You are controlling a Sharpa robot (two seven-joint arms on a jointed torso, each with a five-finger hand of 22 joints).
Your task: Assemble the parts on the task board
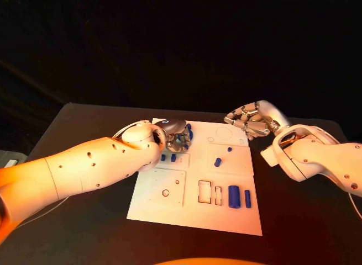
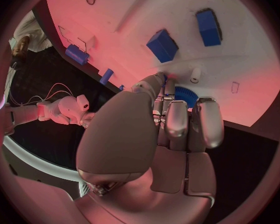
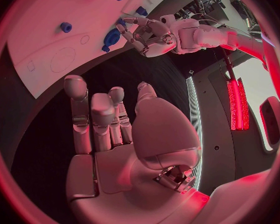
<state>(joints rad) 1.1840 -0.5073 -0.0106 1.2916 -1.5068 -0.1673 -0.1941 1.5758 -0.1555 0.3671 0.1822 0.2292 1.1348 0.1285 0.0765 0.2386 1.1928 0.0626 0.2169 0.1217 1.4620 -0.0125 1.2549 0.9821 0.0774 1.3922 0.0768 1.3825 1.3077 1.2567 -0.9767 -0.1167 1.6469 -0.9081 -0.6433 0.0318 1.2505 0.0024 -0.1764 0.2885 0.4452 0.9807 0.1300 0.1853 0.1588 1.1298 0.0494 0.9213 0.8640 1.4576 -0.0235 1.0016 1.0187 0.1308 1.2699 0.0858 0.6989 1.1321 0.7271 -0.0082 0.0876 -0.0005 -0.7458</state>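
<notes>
Nearest the head camera, the white task board (image 1: 153,207) lies flat on the black desk (image 1: 308,221), its near edge toward the robot. Near that edge, two blue bars (image 1: 240,197) lie side by side to the right of two narrow rectangular slots (image 1: 210,193). Two blue pegs sit right of the board's centre, and two short blue pieces (image 1: 168,157) sit just left of it.

At the board's far left corner, the left hand (image 1: 174,136) is lowered over the board with its fingers curled down. In the left wrist view, the fingertips (image 2: 177,118) close around a small blue piece; a round blue ribbed part (image 2: 187,94) rests on the board behind them. A small white post (image 2: 195,75) stands just beside it.

The right hand (image 1: 252,118) hovers off the board's far right corner, above the desk. Its fingers (image 3: 93,117) are partly curled toward the thumb, holding nothing.
</notes>
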